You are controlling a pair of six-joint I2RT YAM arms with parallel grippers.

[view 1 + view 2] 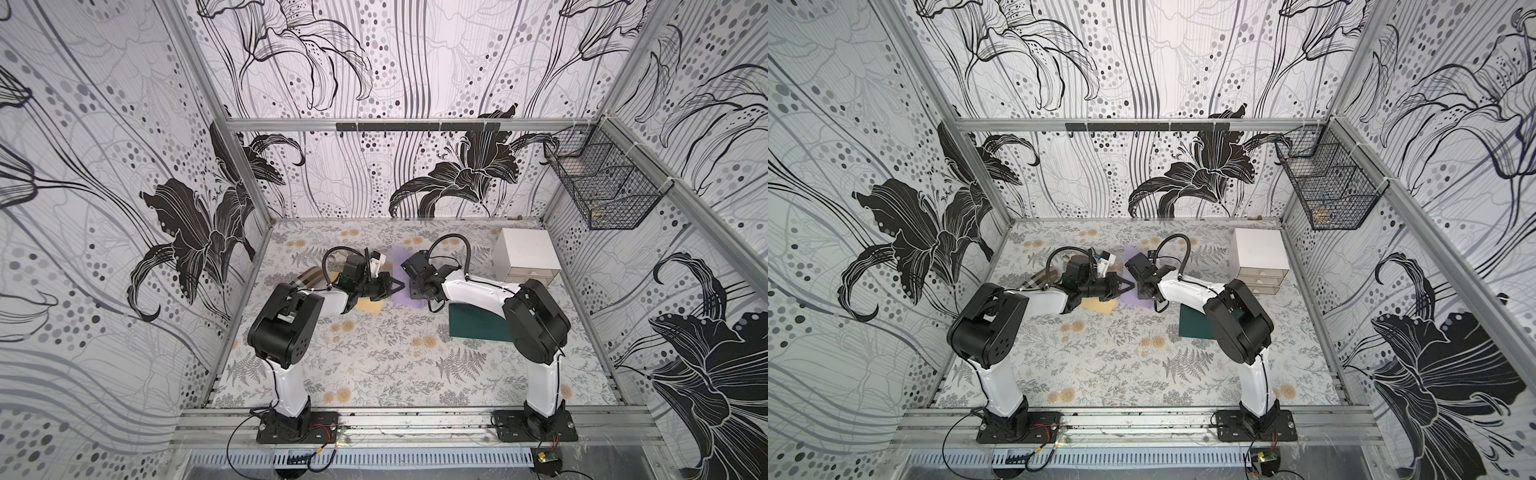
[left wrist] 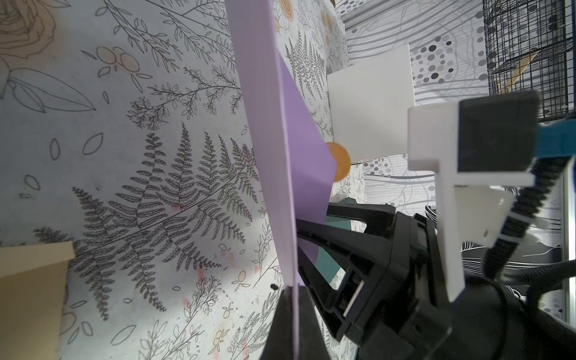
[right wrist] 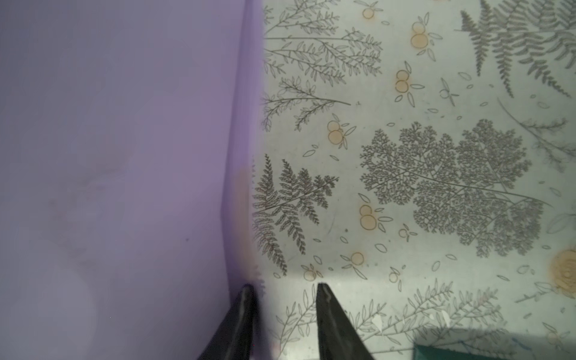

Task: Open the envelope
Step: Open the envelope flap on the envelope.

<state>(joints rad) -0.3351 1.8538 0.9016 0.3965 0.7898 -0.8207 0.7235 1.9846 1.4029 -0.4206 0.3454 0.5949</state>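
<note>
- left claw [image 2: 291,314] pinched tight on an edge of the purple envelope [image 2: 268,124] (the sheet stands straight out from its tips);
- right claw [image 3: 285,291] partly open, gripping nothing; the flap [image 3: 244,124] runs right beside one finger [image 3: 246,299]

Two claws: left claw [image 1: 400,286], right claw [image 3: 283,288]. Three plain envelopes: purple envelope [image 2: 265,124], tan envelope [image 1: 372,307], green envelope [image 1: 473,328]. One striped flat piece [image 1: 311,276], partly hidden. One white drawer box [image 1: 524,251]. One wire basket [image 1: 615,208]. One orange sticker [image 2: 342,162].
</note>
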